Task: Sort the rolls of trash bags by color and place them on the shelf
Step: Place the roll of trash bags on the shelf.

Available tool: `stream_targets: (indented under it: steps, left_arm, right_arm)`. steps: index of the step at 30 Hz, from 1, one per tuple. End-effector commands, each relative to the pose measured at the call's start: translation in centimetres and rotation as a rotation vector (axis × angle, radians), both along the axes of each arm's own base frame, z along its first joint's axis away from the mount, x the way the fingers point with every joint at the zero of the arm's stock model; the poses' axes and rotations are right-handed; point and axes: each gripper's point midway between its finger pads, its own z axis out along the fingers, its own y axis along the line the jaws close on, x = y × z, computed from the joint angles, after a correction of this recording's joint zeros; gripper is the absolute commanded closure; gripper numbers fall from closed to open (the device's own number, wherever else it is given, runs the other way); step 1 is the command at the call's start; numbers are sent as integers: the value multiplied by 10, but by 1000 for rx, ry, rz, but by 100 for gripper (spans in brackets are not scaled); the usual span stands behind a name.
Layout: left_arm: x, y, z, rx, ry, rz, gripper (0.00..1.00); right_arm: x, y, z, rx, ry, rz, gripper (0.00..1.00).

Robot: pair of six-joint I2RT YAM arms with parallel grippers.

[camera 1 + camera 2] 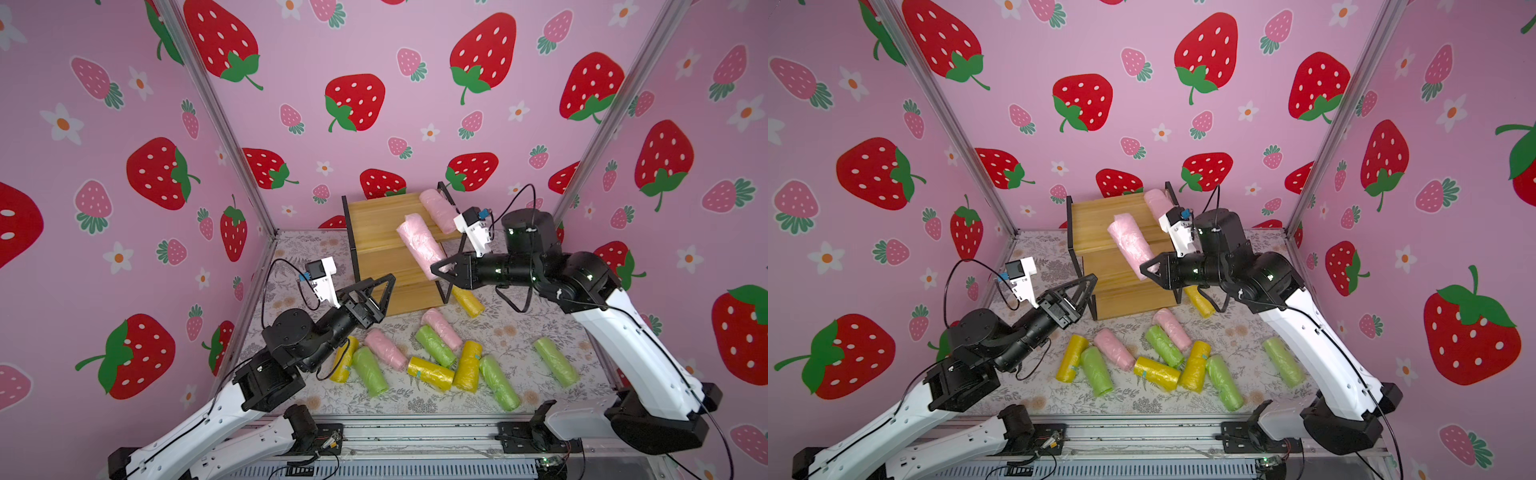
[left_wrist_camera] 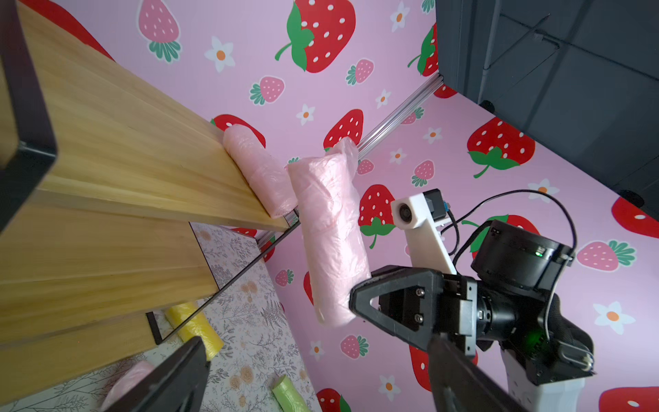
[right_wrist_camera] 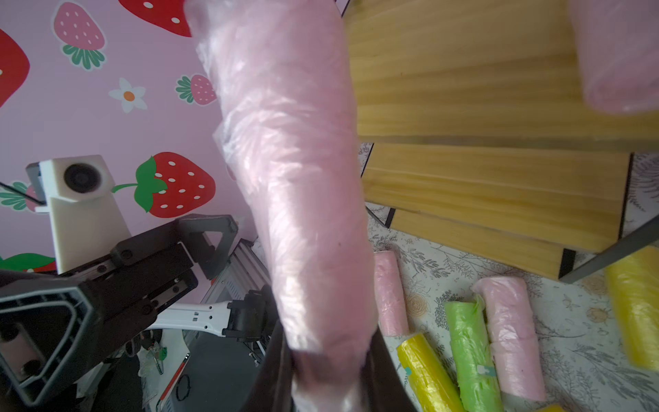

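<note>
In front of the shelf (image 1: 374,220), toward its right end, the right gripper (image 1: 437,268) pinches the lower end of a pink roll (image 1: 419,243). The roll slants up and away from the jaws, and its free end is over the shelf's top board (whether it touches the wood cannot be told). A second pink roll (image 1: 438,208) lies on that top board at the shelf's right end, just beside the held one. The left gripper (image 1: 384,286) hovers at the shelf's lower left front corner with its jaws spread wide and empty, apart from the held roll. A yellow roll (image 1: 468,301) lies beside the shelf's right foot. The loose rolls (image 1: 430,372) are scattered on the floral mat (image 1: 519,324) in front of the shelf: two pink, four green, three yellow.
</note>
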Motion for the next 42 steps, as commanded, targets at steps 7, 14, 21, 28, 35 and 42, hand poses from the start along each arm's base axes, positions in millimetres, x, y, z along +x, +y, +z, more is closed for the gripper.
stream_targets:
  steps: [7, 14, 21, 28, 35, 42]
  left_arm:
    - [6, -1, -17, 110, 34, 27, 0]
    - [9, -11, -27, 156, 66, 5, 0]
    - [10, -11, -32, 173, 72, 11, 0]
    - [11, -10, -35, 187, 77, 17, 0]
    - [11, -9, -40, 195, 85, 22, 0]
    - [11, -6, -49, 208, 105, 31, 0]
  right_arm:
    - [78, 1, 22, -90, -93, -132, 100]
    - [115, -2, 0, -161, -57, -181, 100]
    - [127, 0, -14, -179, -28, -190, 57]
    - [116, -6, 8, -143, -77, -180, 32]
    - [82, -30, 33, -131, -131, -164, 30]
    - [31, -65, 6, -170, -154, -133, 27]
